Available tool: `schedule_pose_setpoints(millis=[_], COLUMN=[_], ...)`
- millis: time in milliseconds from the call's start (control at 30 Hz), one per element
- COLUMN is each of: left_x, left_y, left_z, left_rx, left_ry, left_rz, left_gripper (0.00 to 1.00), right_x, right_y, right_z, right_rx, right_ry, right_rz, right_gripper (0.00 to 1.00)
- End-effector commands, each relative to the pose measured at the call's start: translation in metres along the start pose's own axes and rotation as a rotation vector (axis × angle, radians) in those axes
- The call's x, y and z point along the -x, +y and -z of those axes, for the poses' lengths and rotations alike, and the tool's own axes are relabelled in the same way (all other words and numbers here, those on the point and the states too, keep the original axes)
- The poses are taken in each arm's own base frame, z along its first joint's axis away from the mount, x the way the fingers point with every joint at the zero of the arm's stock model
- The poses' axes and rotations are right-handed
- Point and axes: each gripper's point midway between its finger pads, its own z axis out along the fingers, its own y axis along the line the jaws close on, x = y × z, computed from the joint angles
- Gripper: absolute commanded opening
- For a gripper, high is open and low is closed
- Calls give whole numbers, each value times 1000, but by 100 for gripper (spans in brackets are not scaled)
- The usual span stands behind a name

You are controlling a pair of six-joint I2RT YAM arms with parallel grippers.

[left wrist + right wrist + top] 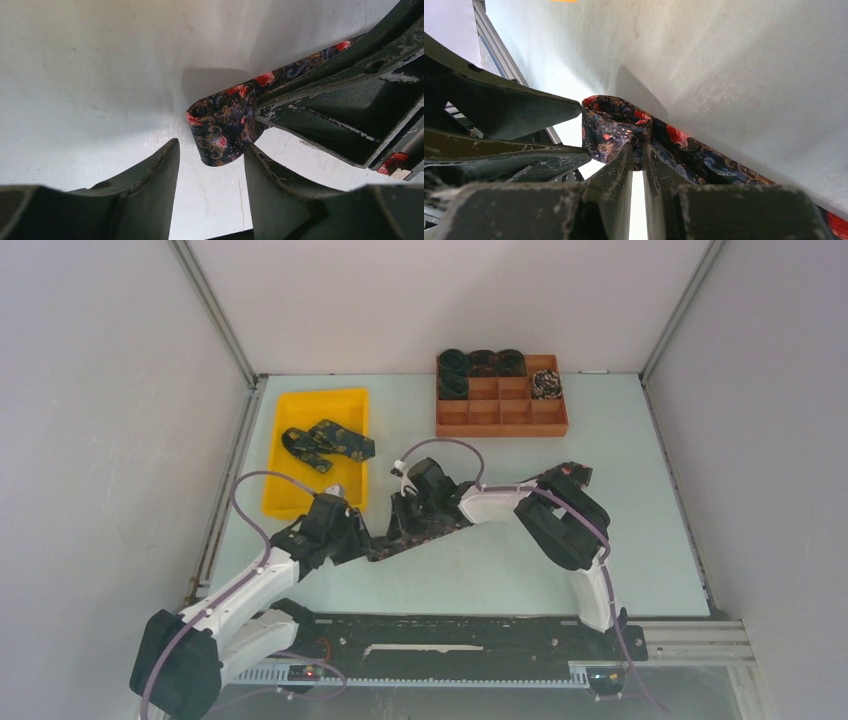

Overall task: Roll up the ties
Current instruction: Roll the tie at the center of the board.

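Close in, left gripper [210,146] hangs half-open astride the tie [222,125] and its curled end, right gripper [638,148] nipped tight on that curl, bare table [640,540] running to its three o'clock edge, yellow tray [300,400] at eleven, orange box [500,426] far at one.

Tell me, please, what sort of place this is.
Probably a robot test cell: white walls enclose the table, with a yellow tray of loose ties and a divided box of rolled ties.
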Motion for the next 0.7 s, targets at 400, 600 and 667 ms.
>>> schedule_pose_setpoints(millis=[400, 600, 667], left_x=[3, 8, 6], left_y=[4, 2, 4], left_z=[-7, -3, -5], left_rx=[-63, -85, -78], left_ry=[-56, -89, -83], left_rz=[140, 176, 186], left_gripper=[58, 61, 61], right_x=[4, 4, 4], right_y=[7, 7, 7], right_z=[-11, -11, -11], right_rx=[30, 30, 30], right_ry=[13, 13, 14], right_rz=[35, 35, 34], right_gripper=[14, 13, 13])
